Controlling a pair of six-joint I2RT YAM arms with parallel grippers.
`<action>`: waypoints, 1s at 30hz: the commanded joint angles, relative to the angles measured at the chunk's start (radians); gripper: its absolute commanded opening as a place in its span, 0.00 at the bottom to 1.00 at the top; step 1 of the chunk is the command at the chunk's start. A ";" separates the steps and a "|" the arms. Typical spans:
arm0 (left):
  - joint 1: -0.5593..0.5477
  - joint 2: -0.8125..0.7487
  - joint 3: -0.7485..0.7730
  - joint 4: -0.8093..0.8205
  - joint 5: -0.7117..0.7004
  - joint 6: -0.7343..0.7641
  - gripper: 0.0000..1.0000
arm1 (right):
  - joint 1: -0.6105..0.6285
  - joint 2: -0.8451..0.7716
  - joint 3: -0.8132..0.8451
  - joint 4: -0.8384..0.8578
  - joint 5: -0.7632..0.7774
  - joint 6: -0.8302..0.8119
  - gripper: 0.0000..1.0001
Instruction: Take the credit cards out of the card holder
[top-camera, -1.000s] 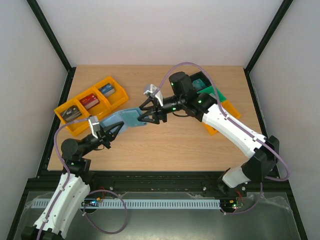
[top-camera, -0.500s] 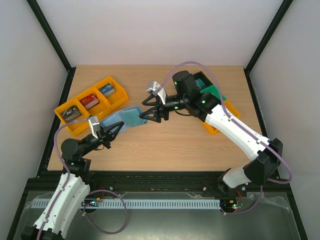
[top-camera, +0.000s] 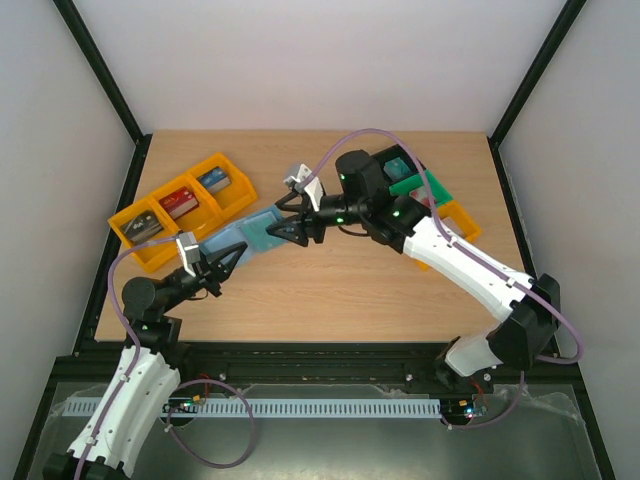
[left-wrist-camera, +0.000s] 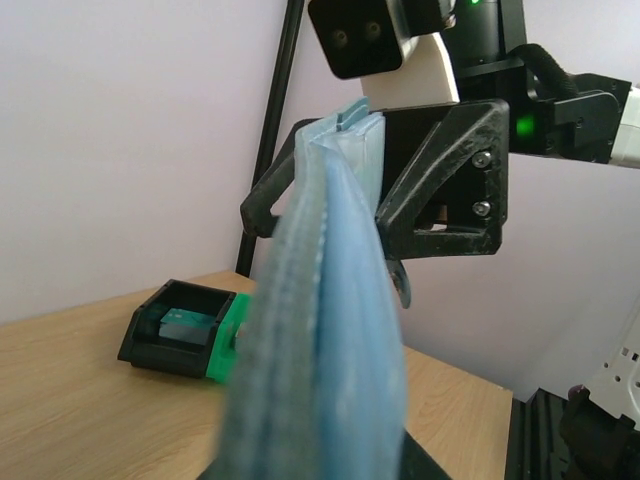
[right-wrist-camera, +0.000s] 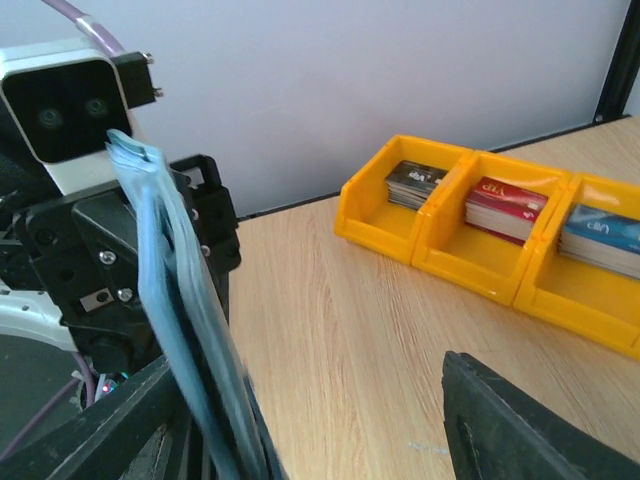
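Observation:
My left gripper (top-camera: 218, 262) is shut on the near end of the blue card holder (top-camera: 232, 241) and holds it above the table. The holder stands edge-on in the left wrist view (left-wrist-camera: 330, 330) and in the right wrist view (right-wrist-camera: 170, 290). A darker teal card (top-camera: 264, 230) shows at the holder's far end. My right gripper (top-camera: 282, 229) is at that far end with its jaws wide apart. In the right wrist view (right-wrist-camera: 305, 360) the holder lies against its left finger (right-wrist-camera: 110, 430). The right finger (right-wrist-camera: 520, 420) is far from it.
Orange trays (top-camera: 185, 205) with red, blue and grey blocks stand at the back left and show in the right wrist view (right-wrist-camera: 480, 250). A black and green tray (top-camera: 405, 172) holding a teal card stands at the back right, also in the left wrist view (left-wrist-camera: 180, 330).
My right gripper has shifted slightly left along the holder's far end. The left gripper has kept its hold and has not moved.

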 joint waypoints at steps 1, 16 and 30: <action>0.000 -0.001 0.010 0.029 -0.001 0.017 0.02 | 0.031 0.018 0.001 0.082 0.041 0.014 0.67; 0.000 -0.003 0.010 0.038 0.007 0.016 0.02 | 0.042 0.074 0.042 0.032 -0.107 0.003 0.35; 0.000 -0.005 0.005 0.039 -0.015 0.006 0.02 | 0.048 0.046 0.063 -0.041 -0.072 -0.076 0.63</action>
